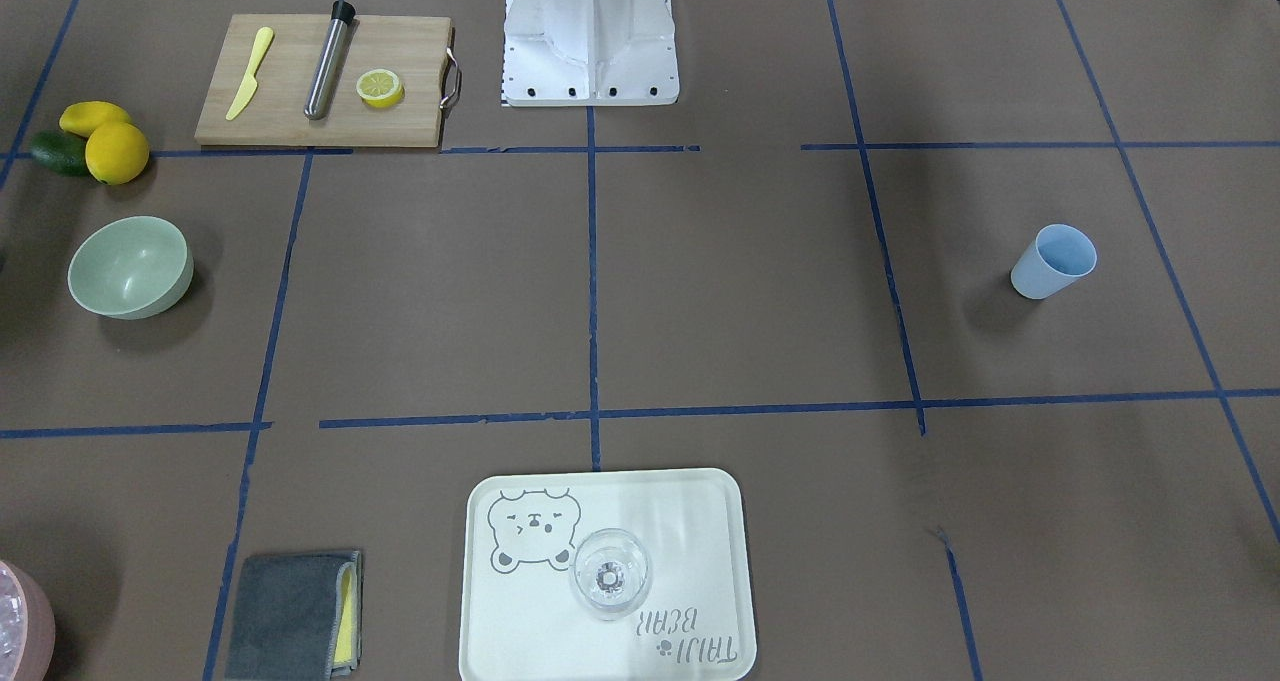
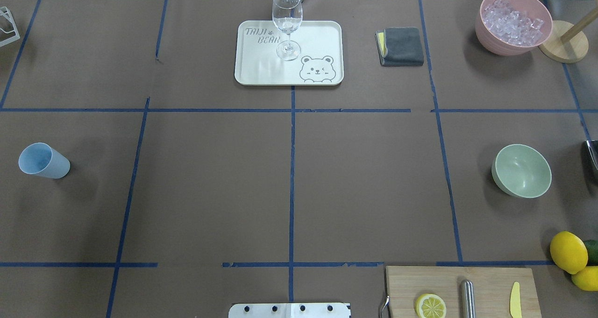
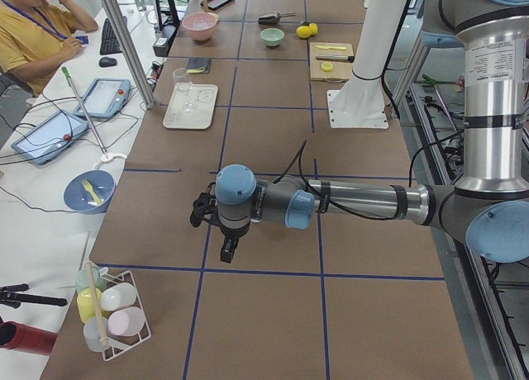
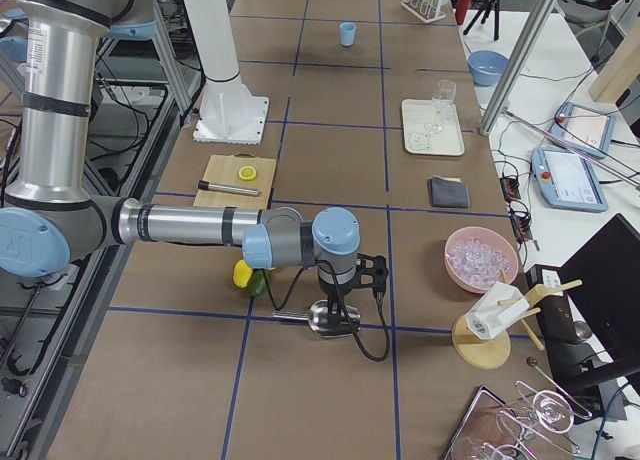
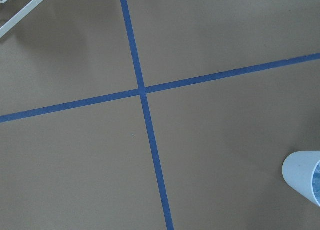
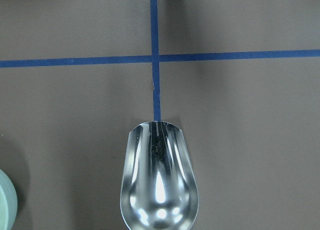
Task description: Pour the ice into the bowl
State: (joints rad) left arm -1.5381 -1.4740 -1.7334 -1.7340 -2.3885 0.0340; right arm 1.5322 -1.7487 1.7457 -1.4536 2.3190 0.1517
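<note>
Cannot tell right pincer (image 4: pixel 334 304) open or closed; metal scoop (image 6: pixel 159 182) directly under it, bowl (image 2: pixel 522 171) just beside, pink container (image 2: pixel 491 42) with ice (image 2: pixel 513 20) farther off.

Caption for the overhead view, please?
Empty green bowl at right, ice heaped in the pink container beyond it, wine glass on the tray, blue cup at left.

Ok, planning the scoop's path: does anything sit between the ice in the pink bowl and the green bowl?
Nothing visible does. Between the ice in the pink bowl and the green bowl there is only bare table, crossed by one blue tape line.
</note>
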